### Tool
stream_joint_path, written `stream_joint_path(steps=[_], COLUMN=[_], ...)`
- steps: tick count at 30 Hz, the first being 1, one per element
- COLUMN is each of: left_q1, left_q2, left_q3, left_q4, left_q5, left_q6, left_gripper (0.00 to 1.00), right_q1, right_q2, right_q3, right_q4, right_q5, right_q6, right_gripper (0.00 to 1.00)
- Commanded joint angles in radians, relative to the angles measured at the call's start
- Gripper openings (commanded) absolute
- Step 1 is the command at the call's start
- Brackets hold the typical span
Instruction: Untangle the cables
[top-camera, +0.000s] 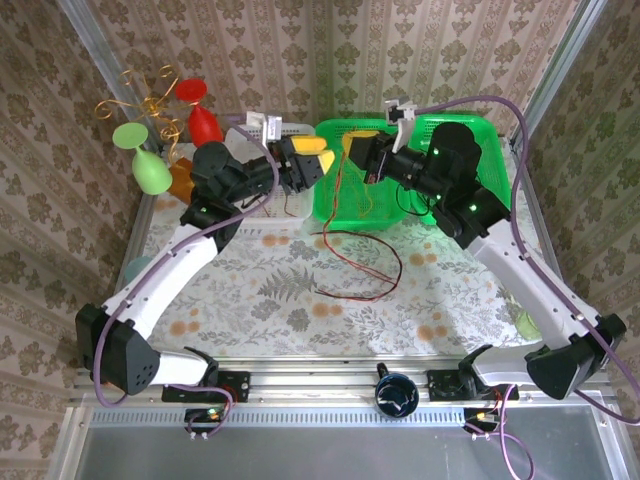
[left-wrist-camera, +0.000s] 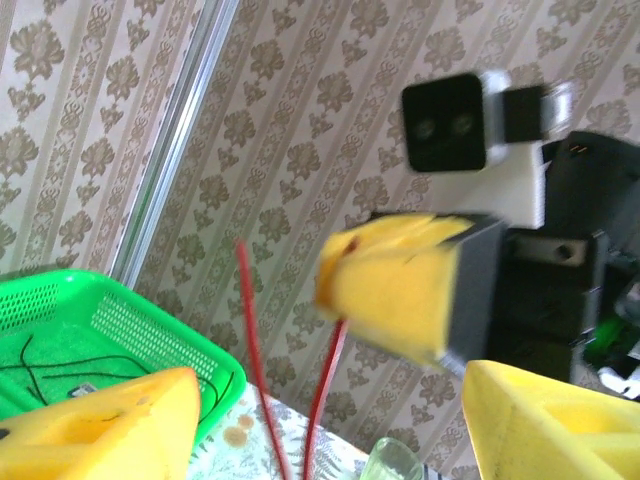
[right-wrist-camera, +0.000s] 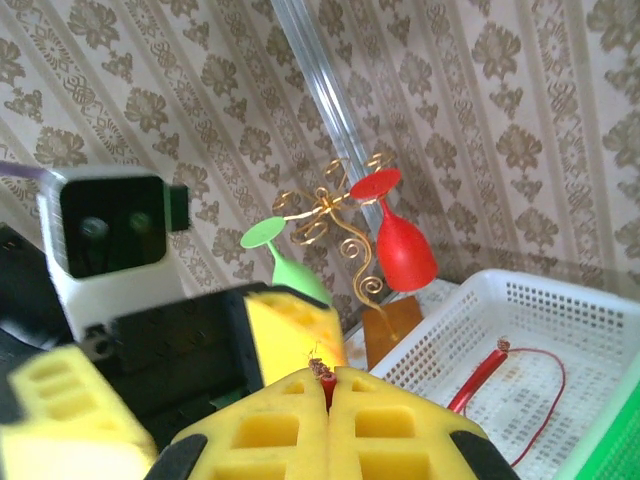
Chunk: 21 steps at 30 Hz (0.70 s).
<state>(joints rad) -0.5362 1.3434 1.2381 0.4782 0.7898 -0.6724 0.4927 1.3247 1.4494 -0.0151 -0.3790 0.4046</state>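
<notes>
**Top view:** the right end effector is pressed together on the top end of the red cable, up above the green basket. The cable hangs down & lies in a big loose loop on the table. The left end effector is spread & v. near the right one. What could go wrong: the 2 could bump, bc they are so close. The loop could also catch on itself & pull into a knot if it gets lifted fast.

**Left wrist view:** the left end effector has its fingers wide apart. 2 strands of the red cable stand btw them & don't seem to touch either one. The cable is v. thin, so a grab could miss it. The green basket has thin black cables in it.

**Right wrist view:** the right end effector pinches just the tip of the red cable. Such a small hold could slip w/ one tug, & the cable would drop. The white basket holds a 2nd red cable, lying loose on its floor.
</notes>
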Motion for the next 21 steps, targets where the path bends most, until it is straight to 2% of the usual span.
stream_joint_path(steps=[1, 5, 11, 21], left_q1=[-0.005, -0.023, -0.053, -0.056], left_q2=[-0.005, -0.033, -0.026, 0.008], left_q3=[0.025, 0.041, 0.11, 0.125], left_q4=[0.011, -0.158, -0.376, -0.335], left_q5=[0.034, -0.013, -0.07, -0.084], left_q6=[0.01, 0.185, 0.357, 0.329], left_gripper=[0.69, 0.64, 0.55, 0.47], right_q1=[-0.011, -0.011, -0.011, -0.001], right_q2=[0.01, 0.025, 0.042, 0.061], right_q3=[0.03, 0.04, 0.064, 0.101], right_q4=[0.057, 0.063, 0.022, -0.037], right_q5=[-0.044, -0.051, -0.051, -0.075], right_q6=[0.046, 0.082, 0.113, 0.146], right_gripper=[0.0, 0.0, 0.0, 0.0])
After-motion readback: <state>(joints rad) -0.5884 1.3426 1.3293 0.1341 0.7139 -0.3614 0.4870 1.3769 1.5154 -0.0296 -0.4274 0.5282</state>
